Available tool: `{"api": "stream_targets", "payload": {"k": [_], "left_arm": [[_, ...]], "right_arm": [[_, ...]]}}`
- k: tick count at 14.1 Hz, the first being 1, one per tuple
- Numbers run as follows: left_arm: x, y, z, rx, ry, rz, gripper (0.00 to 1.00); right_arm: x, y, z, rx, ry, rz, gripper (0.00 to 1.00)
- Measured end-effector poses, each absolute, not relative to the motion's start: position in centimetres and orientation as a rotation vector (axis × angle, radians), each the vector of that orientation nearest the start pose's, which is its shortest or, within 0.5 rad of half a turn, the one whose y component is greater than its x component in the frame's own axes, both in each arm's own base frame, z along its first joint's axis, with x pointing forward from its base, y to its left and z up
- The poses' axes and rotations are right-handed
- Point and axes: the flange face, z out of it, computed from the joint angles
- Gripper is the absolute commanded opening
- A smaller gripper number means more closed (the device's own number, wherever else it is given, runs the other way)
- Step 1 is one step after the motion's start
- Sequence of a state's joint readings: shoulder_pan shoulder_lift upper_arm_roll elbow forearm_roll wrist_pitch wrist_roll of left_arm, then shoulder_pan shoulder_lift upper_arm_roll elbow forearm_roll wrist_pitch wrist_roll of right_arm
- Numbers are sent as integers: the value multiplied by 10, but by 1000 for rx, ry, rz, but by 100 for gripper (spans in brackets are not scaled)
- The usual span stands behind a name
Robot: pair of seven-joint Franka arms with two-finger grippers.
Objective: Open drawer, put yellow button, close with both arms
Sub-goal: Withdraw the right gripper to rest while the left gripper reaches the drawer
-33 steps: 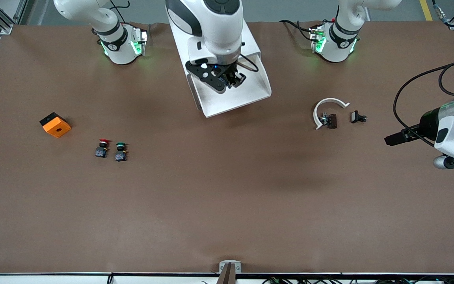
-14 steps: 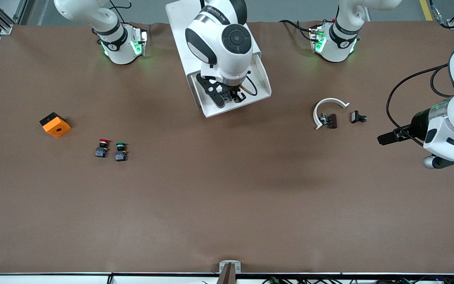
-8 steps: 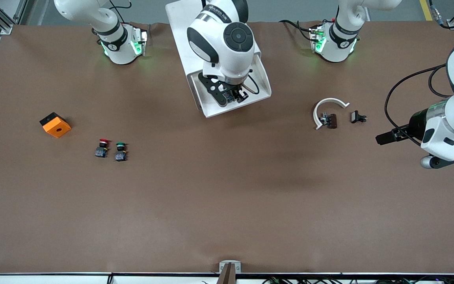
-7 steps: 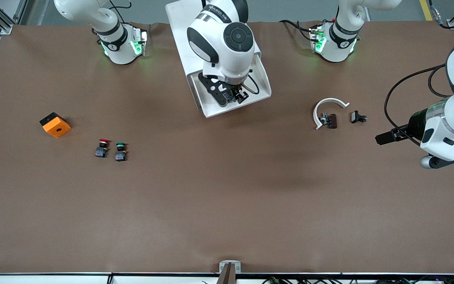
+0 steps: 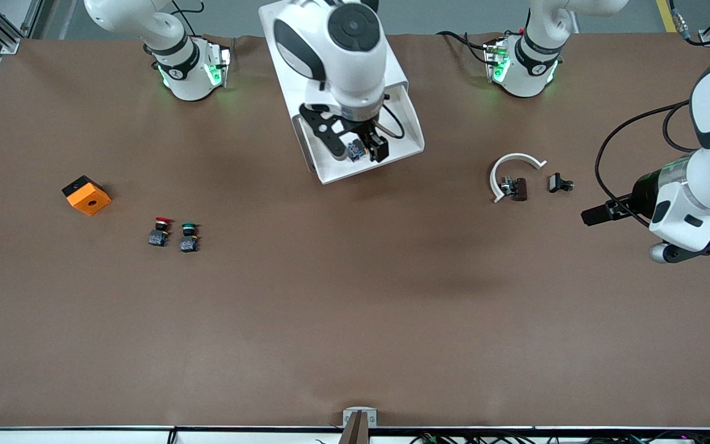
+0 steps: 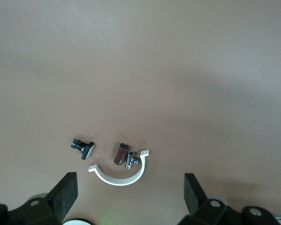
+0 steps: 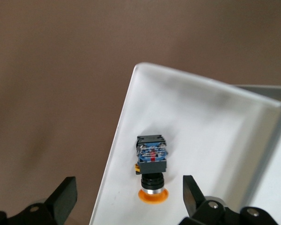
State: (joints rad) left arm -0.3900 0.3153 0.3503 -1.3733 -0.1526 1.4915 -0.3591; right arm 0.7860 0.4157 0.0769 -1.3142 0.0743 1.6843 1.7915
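Right end effector (image 5: 361, 147): fingers spread apart, gripping nothing; it hangs over the open drawer, directly above the yellow button.
Left end effector (image 6: 129, 197): fingers spread wide, empty; it hangs over the table near the edge at the left arm's end, and this arm moves slowly inward.
Yellow button (image 7: 151, 166): lies on its side on the drawer's white tray, close to the tray's front wall, touching neither finger; only its blue-grey body shows in the front view.
Drawer (image 5: 392, 148): pulled out of the white cabinet (image 5: 281, 31), which stands at the table edge where the arm bases are, midway along it.
Task progress: judged from this layout, opening and placing are done; closing the drawer with both arms is left.
Next requirement: the right end effector must clear the tray, and the left arm has the longer way to the drawer front.
Button build: round glossy orange-yellow cap, black collar, boxy blue-grey body with a red mark.
Tray surface: smooth matte white, raised walls, rounded corner.
Table (image 5: 355, 308): flat matte brown covering.
Other parts: a red-capped button (image 5: 159, 232) and a green-capped button (image 5: 188, 237) side by side, and an orange block (image 5: 86, 195) toward the right arm's end; a white curved clip (image 6: 118, 174) with small dark fittings toward the left arm's end.
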Motion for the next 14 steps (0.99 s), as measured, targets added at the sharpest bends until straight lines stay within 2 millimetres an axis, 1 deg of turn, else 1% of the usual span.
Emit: {"api": "stream_targets", "payload": {"k": [1, 3, 5, 7, 8, 10, 12, 14], "left_arm": [[625, -81, 531, -3096, -491, 293, 100], [624, -99, 523, -3102, -465, 291, 100], [625, -121, 506, -3124, -416, 267, 100], [621, -148, 483, -3143, -350, 267, 100], [617, -165, 471, -3154, -309, 269, 100], [607, -200, 446, -3175, -223, 272, 100], [593, -232, 419, -3198, -160, 328, 100], [582, -269, 395, -3251, -137, 389, 100]], "right_arm": [[449, 495, 520, -2815, 1419, 181, 100], [456, 453, 560, -2876, 1314, 191, 100], [461, 406, 599, -2938, 1158, 194, 100], [468, 354, 627, -2986, 944, 172, 100], [472, 325, 636, -3006, 841, 160, 100], [476, 263, 645, -3039, 657, 144, 100], [482, 203, 646, -3060, 484, 131, 100], [494, 141, 642, -3067, 329, 110, 100]]}}
